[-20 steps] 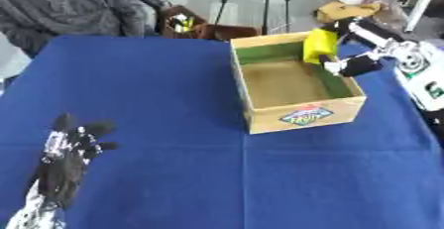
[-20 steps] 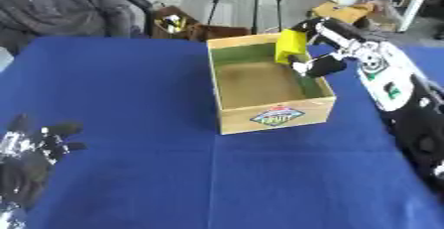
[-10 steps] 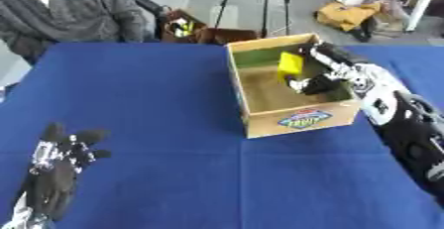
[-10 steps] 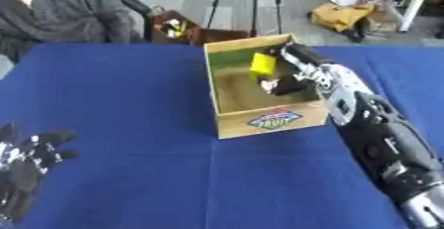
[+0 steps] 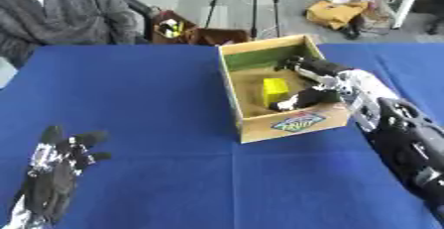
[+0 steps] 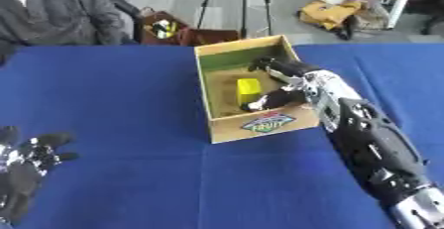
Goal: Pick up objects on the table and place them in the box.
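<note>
One printed label on the near outer wall of my box: a diamond-shaped logo in green, white and red. Its lettering reads "FRUIT". No other text, numbers or signs legible in either eye view.

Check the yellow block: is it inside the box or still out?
Inside. The yellow block sits within the box walls on its floor, with the right hand reaching in beside it.
</note>
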Motion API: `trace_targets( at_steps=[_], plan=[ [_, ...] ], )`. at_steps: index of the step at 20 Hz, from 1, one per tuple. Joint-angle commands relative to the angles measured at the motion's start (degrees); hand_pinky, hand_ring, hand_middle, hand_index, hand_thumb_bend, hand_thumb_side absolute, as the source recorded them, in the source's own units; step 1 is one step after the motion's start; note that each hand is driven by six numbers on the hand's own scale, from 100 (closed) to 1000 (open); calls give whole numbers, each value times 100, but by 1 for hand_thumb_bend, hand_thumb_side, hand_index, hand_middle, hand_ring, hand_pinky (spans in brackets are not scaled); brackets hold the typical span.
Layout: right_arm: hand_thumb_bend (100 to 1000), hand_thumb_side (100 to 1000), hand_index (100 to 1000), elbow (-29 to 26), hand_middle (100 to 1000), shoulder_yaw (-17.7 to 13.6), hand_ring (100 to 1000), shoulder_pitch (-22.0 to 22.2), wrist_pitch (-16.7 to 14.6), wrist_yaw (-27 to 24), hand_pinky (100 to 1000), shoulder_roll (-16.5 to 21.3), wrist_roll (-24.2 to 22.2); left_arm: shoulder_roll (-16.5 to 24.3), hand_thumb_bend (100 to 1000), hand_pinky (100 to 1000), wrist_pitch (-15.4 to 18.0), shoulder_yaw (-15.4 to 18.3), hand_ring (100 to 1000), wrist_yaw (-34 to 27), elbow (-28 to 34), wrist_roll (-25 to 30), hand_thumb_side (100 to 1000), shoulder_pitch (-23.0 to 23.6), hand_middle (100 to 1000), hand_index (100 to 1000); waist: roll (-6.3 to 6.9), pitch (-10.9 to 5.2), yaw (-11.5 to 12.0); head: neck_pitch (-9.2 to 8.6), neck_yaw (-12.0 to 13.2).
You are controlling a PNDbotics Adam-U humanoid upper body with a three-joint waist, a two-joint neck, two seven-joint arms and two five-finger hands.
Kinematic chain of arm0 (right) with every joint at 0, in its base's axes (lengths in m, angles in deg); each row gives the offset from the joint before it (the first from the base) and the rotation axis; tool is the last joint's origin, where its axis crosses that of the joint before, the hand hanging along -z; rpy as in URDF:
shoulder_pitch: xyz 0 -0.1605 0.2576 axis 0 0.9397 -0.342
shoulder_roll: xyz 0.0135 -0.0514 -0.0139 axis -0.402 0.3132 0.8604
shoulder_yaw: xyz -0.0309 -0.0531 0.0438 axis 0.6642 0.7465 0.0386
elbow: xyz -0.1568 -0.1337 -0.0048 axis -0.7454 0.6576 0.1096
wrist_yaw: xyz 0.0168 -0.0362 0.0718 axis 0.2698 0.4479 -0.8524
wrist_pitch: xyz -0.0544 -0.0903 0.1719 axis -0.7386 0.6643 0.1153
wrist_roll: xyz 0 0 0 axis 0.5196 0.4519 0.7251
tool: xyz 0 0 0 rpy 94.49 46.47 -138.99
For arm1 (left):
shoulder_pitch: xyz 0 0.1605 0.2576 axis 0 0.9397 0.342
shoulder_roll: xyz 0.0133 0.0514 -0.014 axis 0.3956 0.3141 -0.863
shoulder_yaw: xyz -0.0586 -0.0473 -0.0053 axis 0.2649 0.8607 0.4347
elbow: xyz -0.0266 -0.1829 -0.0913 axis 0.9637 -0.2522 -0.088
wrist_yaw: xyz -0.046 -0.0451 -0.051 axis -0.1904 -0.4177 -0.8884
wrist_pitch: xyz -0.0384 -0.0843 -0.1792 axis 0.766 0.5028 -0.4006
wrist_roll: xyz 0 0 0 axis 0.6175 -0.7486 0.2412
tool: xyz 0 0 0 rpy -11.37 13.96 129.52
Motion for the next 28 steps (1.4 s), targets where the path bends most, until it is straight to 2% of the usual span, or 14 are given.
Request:
trace_targets(
  at_steps=[1,3,4,6,8,9,11,12,13,14,17,19,24,28],
  plan=[
    [859,672,962,-367,974,-27,990,-102,153,-151,946,233,246,31,421,730,12,21,866,11,116,-4,1000,-46,706,657,-18,-110,-53,-52,53],
    [838,684,944,-627,956,5,981,-67,203,-424,936,314,416,36,422,730,10,33,866,15,107,-15,1000,-17,706,657,-30,-128,-144,-41,101],
    [711,681,908,-788,903,23,950,-42,209,-617,895,359,493,39,422,730,9,38,866,18,103,-21,1000,-5,706,657,-36,-136,-202,-28,121],
    [560,649,896,-1189,879,81,925,71,195,-1112,857,508,613,43,422,730,10,53,866,24,96,-34,1000,17,706,657,-43,-152,-333,-10,211],
    [486,633,892,-1626,865,126,919,243,208,-1671,834,683,723,51,423,729,15,75,866,29,92,-53,1000,38,706,657,-44,-163,-452,-3,301],
    [330,699,888,-1833,849,144,908,335,245,-1948,808,770,770,55,423,730,18,87,866,31,92,-64,1000,46,706,657,-45,-166,-494,0,329],
    [218,760,877,-2309,824,127,891,614,356,-2663,770,955,968,65,423,730,27,127,867,35,92,-98,1000,66,706,657,-45,-173,-607,19,402],
    [197,766,875,-2589,818,102,887,831,427,-3065,759,1076,1100,72,424,730,33,157,867,36,95,-123,1000,72,706,657,-48,-175,-682,24,452],
    [153,868,866,-2876,808,77,882,1051,510,-3449,746,1196,1225,78,424,730,39,183,867,38,99,-147,1000,76,706,657,-49,-176,-738,26,492],
    [167,777,861,-3160,795,41,878,1294,605,-3832,734,1300,1345,86,424,730,45,208,867,38,104,-170,1000,78,706,657,-49,-176,-792,27,539],
    [123,796,840,-3919,758,-157,868,2087,937,-5024,706,1444,1699,111,423,730,64,281,867,38,122,-241,1000,79,706,657,-35,-168,-946,29,693],
    [102,809,834,-4268,745,-312,868,2547,1123,-5569,701,1379,1881,124,422,730,74,324,868,40,132,-285,1000,78,706,657,-17,-153,-1033,28,741],
    [100,834,831,-4771,724,-743,860,3465,1267,-6305,693,836,2067,135,419,729,97,418,868,39,148,-387,1000,92,706,657,51,-112,-1201,52,817],
    [100,837,832,-5039,718,-895,856,3834,1248,-6507,691,596,2085,127,418,729,102,433,868,40,146,-420,1000,113,706,657,84,-100,-1273,65,836]
  ],
)
